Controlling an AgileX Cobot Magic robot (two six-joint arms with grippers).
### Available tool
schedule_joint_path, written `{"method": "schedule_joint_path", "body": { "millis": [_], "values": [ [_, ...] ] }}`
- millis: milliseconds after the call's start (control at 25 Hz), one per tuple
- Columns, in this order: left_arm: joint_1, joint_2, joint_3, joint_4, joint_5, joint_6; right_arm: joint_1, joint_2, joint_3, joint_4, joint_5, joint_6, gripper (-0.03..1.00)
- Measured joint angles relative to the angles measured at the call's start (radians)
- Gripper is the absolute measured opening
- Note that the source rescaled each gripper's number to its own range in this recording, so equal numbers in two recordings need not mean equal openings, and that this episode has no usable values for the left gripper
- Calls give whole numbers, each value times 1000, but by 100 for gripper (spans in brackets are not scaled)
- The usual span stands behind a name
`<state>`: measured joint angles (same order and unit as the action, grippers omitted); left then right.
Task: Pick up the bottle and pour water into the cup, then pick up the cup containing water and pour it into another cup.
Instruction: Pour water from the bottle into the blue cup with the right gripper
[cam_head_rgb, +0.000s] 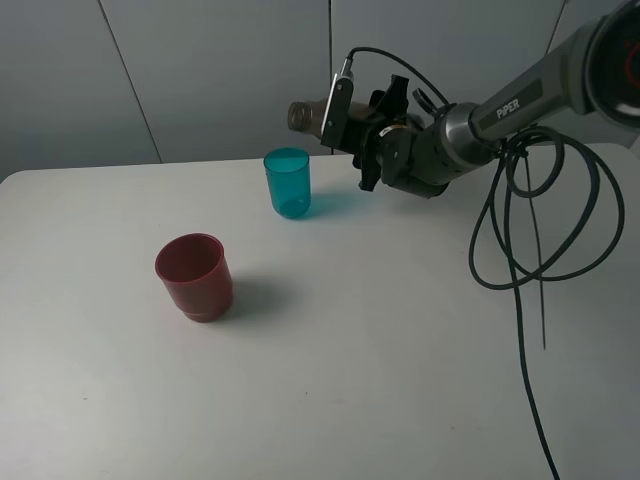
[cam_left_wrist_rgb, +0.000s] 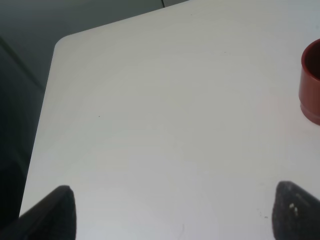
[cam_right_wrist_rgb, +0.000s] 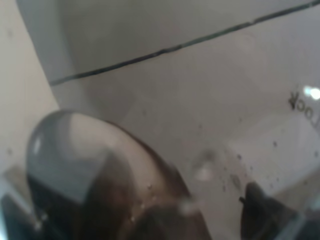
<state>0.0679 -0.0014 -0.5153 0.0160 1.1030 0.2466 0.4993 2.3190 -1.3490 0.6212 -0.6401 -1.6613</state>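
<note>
My right gripper (cam_head_rgb: 352, 128) is shut on the smoky grey-brown bottle (cam_head_rgb: 305, 116) and holds it tipped almost level, neck pointing left, just above and behind the teal cup (cam_head_rgb: 287, 183). The teal cup stands upright at the back middle of the white table (cam_head_rgb: 400, 350). The dark red cup (cam_head_rgb: 195, 276) stands upright in front and to the left of it. In the right wrist view the bottle (cam_right_wrist_rgb: 100, 165) fills the picture between the dark fingers (cam_right_wrist_rgb: 262, 212). My left gripper (cam_left_wrist_rgb: 177, 207) is open and empty above the bare table, with the red cup (cam_left_wrist_rgb: 312, 82) at the picture's edge.
Black cables (cam_head_rgb: 530, 230) hang in loops from the right arm over the table's right side. A grey panelled wall (cam_head_rgb: 200, 70) stands behind the table. The table's corner and edge (cam_left_wrist_rgb: 55, 47) show in the left wrist view.
</note>
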Motion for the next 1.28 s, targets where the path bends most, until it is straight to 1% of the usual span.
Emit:
{"method": "schedule_joint_path", "body": {
  "millis": [280,520,800,1000,1120,1280],
  "values": [
    [0,0,0,0,0,0,0,0,0,0,-19,-133,1],
    [0,0,0,0,0,0,0,0,0,0,-19,-196,1],
    [0,0,0,0,0,-2,0,0,0,0,-22,-239,1],
    [0,0,0,0,0,-2,0,0,0,0,-53,-285,1],
    [0,0,0,0,0,-2,0,0,0,0,-54,-311,1],
    [0,0,0,0,0,-2,0,0,0,0,-56,-324,1]
  ]
}}
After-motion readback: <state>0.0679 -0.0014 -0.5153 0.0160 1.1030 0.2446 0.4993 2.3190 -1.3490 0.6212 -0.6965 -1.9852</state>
